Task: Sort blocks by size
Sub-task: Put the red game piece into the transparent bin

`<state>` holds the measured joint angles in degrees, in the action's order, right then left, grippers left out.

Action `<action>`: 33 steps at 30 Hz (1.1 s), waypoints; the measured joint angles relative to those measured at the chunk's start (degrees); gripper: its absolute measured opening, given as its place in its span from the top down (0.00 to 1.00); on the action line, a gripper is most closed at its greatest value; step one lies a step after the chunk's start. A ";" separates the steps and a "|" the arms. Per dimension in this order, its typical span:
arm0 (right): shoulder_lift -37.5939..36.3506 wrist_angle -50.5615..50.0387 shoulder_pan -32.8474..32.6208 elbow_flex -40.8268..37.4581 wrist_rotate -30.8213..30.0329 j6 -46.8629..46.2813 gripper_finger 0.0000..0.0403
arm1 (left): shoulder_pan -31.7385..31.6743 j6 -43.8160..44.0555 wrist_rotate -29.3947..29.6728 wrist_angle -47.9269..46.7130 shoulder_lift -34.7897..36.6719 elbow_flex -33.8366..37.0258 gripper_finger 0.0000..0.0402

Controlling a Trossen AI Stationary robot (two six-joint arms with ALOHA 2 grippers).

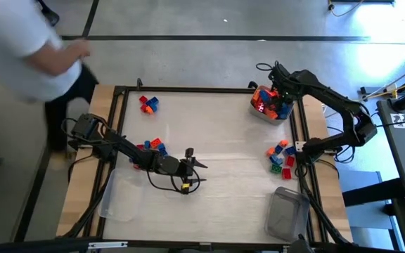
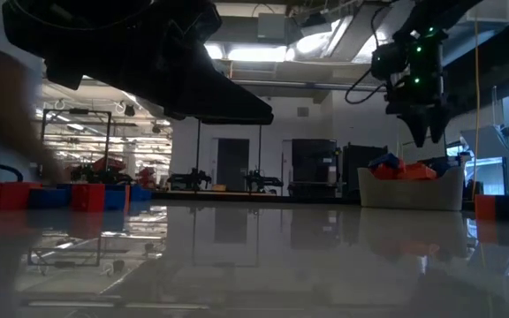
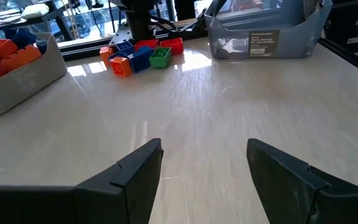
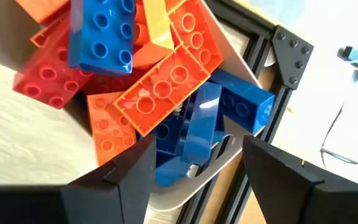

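Observation:
A white tub [image 1: 257, 112] at the far right holds a heap of red, orange and blue blocks [image 4: 160, 93]. My right gripper [image 4: 197, 180] is open just above this heap, fingers pointing down; the low view shows it [image 2: 427, 128] clear of the tub [image 2: 411, 190]. My left gripper [image 1: 197, 159] is open and empty over bare table near the middle, also in its wrist view [image 3: 204, 168]. Loose blocks lie in three small groups: far left [image 1: 148, 103], left of centre [image 1: 153, 146] and at the right [image 1: 280, 156].
A clear empty tub [image 1: 287, 211] stands near the right front corner, and another clear tub [image 1: 118, 200] near the left front. The table has a dark frame [image 1: 188, 89] around it. A person [image 1: 27, 49] stands beyond the far left corner.

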<state>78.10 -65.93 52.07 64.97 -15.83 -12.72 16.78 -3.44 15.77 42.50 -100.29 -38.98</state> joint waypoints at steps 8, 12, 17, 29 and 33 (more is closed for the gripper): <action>-4.13 2.12 0.00 0.00 0.64 2.31 0.41 | 0.01 0.00 -0.01 0.00 0.00 0.00 0.44; -5.51 4.35 -0.96 0.00 2.52 2.97 0.41 | 0.00 0.68 -0.01 0.00 0.00 0.00 0.44; -6.68 10.81 -6.38 0.00 3.59 4.50 0.41 | -0.11 -0.09 -0.02 0.02 0.00 0.00 0.44; -6.61 30.16 -29.72 -2.77 5.03 9.11 0.41 | -3.84 2.44 0.01 -17.40 10.50 -0.22 0.44; -6.61 33.45 -38.07 -6.15 3.94 8.26 0.41 | -4.13 8.44 0.75 -31.50 17.02 -0.77 0.44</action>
<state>71.48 -32.48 14.01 58.82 -11.89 -4.47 12.64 5.00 16.52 11.00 -83.27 -39.75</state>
